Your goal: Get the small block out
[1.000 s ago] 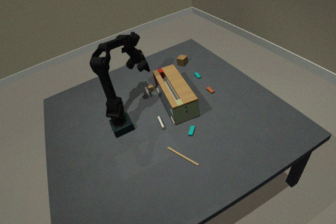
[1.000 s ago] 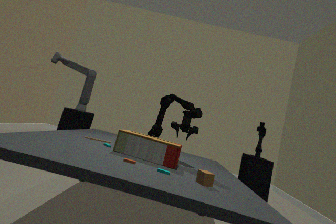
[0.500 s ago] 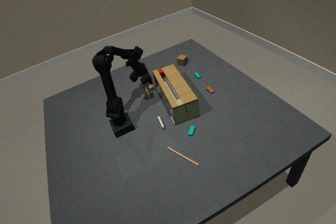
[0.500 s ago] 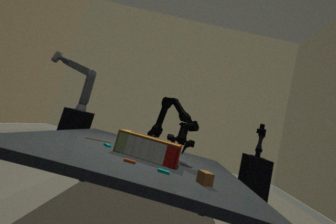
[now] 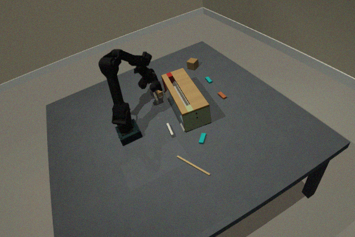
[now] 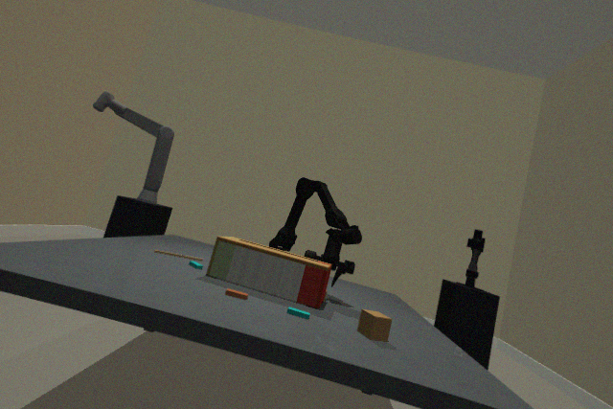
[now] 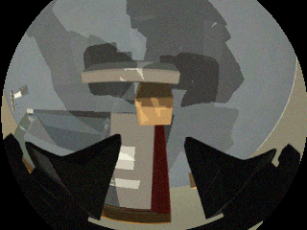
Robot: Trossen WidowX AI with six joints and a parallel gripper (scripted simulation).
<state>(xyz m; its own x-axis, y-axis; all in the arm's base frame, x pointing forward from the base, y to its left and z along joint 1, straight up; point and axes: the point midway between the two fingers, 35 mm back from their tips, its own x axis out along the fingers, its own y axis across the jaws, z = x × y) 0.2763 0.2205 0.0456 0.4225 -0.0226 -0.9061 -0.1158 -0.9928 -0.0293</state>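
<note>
The small tan block (image 5: 159, 94) (image 7: 154, 108) is outside the box, low in front of its red end, right beside a pale bar (image 7: 130, 76). The box (image 5: 196, 92) (image 6: 267, 270) (image 7: 160, 172) stands upright, with a wooden top, one red end and one pale green end. My gripper (image 5: 151, 86) (image 7: 153, 141) is open and empty, close above the block and beside the box's front. In the wrist view the block lies beyond the fingertips, roughly centred between them. In the exterior view the box hides the block and part of the gripper.
A larger wooden cube (image 5: 192, 64) (image 6: 374, 326), a teal piece (image 5: 208, 79) (image 6: 298, 312) and an orange piece (image 5: 222, 95) (image 6: 237, 294) lie behind the box. A white bar (image 5: 170, 129), another teal piece (image 5: 202, 138) and a thin stick (image 5: 193, 165) lie toward its green end.
</note>
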